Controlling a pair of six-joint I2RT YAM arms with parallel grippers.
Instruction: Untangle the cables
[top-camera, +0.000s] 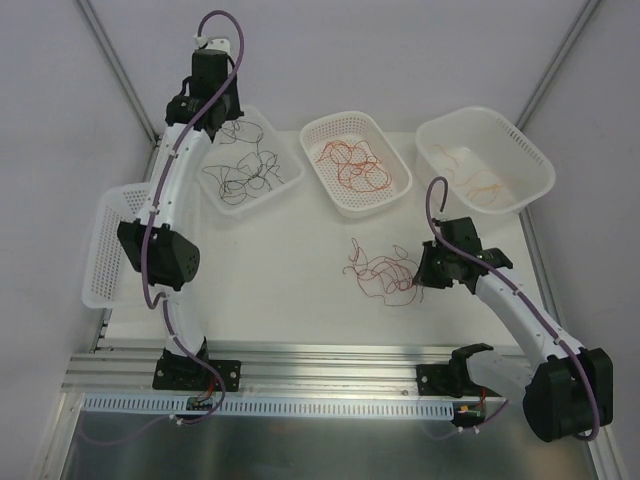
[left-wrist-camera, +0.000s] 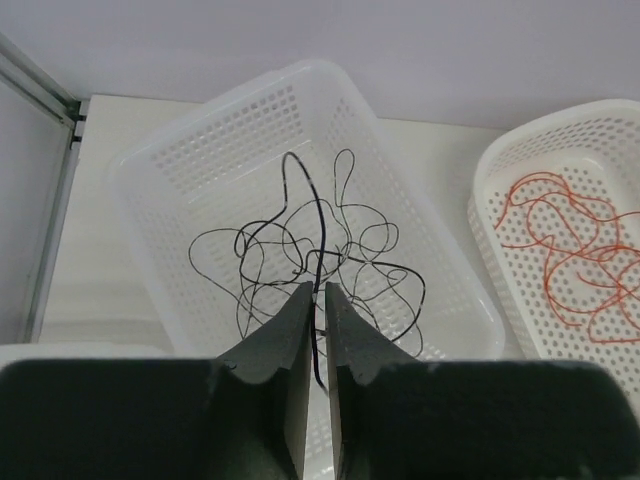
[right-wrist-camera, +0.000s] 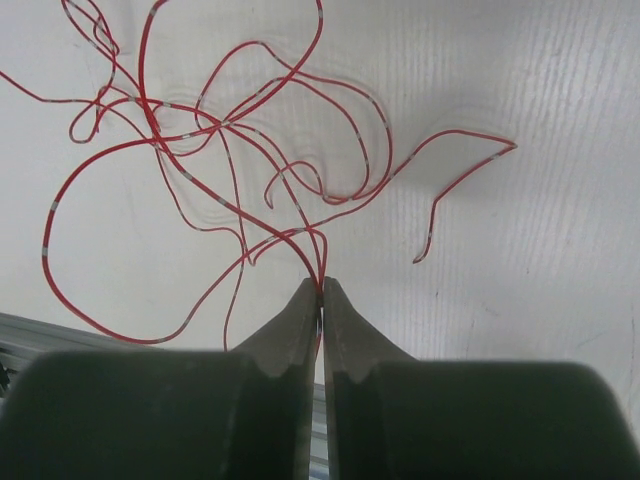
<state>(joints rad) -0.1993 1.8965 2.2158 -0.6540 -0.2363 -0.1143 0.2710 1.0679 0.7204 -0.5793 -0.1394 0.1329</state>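
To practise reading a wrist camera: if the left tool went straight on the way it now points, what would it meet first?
Most likely the back wall behind the white basket; depth is unclear.

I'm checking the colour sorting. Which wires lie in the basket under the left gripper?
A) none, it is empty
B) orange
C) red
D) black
D: the left wrist view shows thin black wires looped in the white basket below the left gripper, which is opening with one strand at its fingertips. The right gripper pinches red wires lying on the table.
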